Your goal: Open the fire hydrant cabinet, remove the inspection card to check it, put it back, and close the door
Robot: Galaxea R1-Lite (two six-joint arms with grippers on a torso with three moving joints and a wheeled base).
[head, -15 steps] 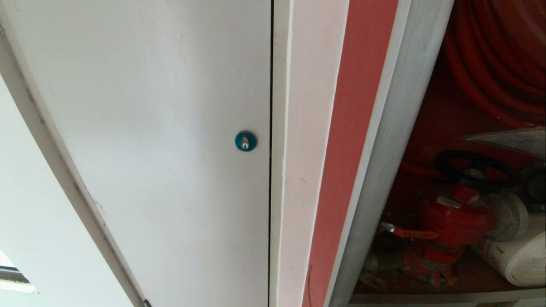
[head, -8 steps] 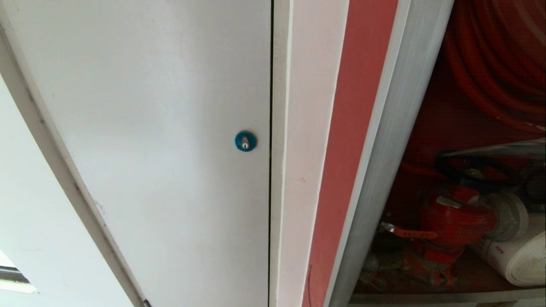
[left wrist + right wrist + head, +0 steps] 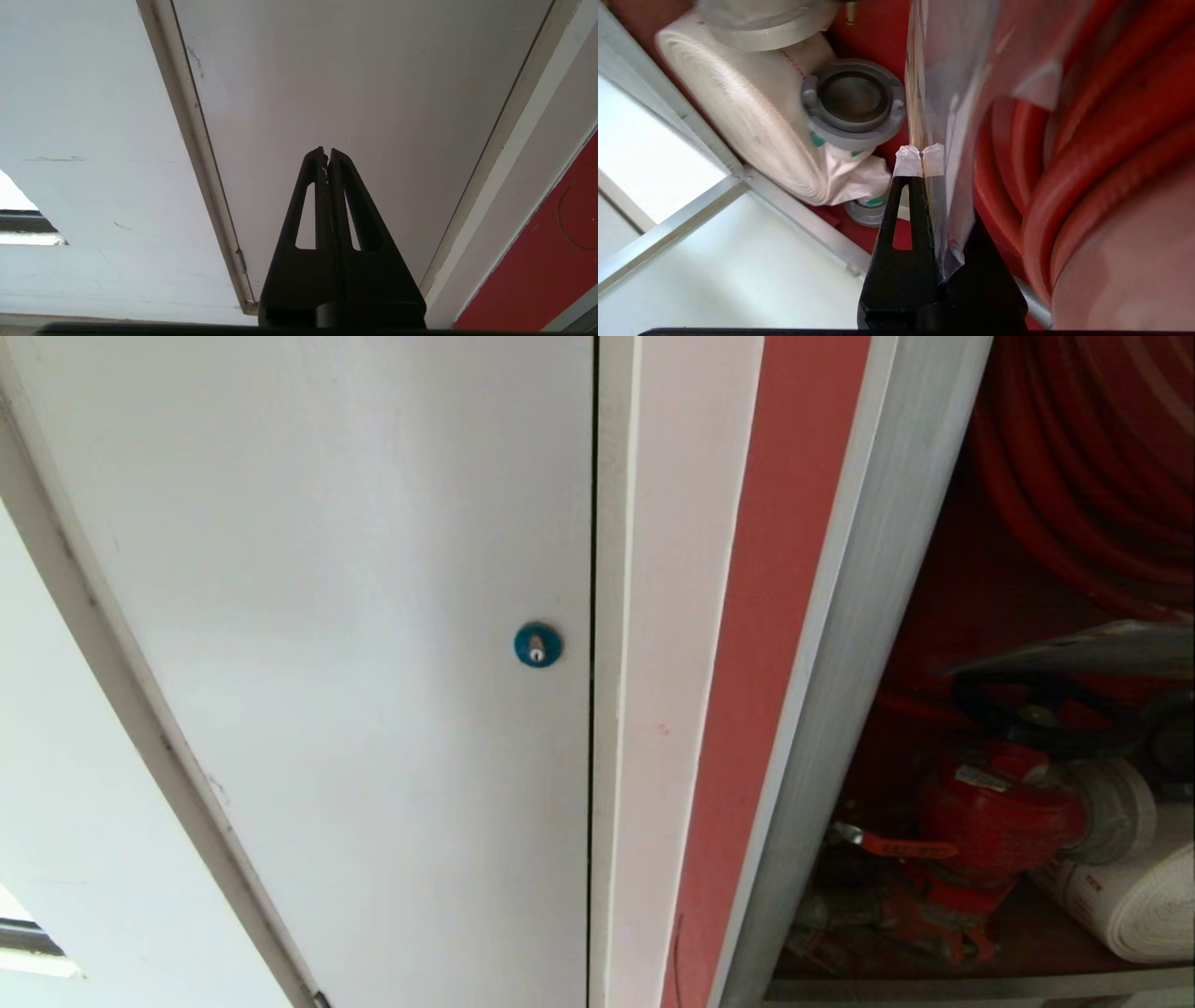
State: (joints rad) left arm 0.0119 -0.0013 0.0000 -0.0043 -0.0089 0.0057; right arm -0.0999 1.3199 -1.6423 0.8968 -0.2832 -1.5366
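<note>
Fire hydrant cabinet (image 3: 840,616) stands open before me, red hose reel (image 3: 1083,457) above the valve (image 3: 999,817). Inside it my right end effector (image 3: 920,153) pinches the inspection card (image 3: 952,93); my left end effector (image 3: 326,153) rests pressed together.

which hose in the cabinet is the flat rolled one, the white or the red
The white hose, wound flat into a roll with grey couplings beside it. The red hose is round tubing looped in coils.

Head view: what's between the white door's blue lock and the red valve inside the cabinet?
In the head view, going from the blue lock to the red valve: a white frame strip, a red strip, then the fire hydrant cabinet brushed-aluminium frame.
</note>
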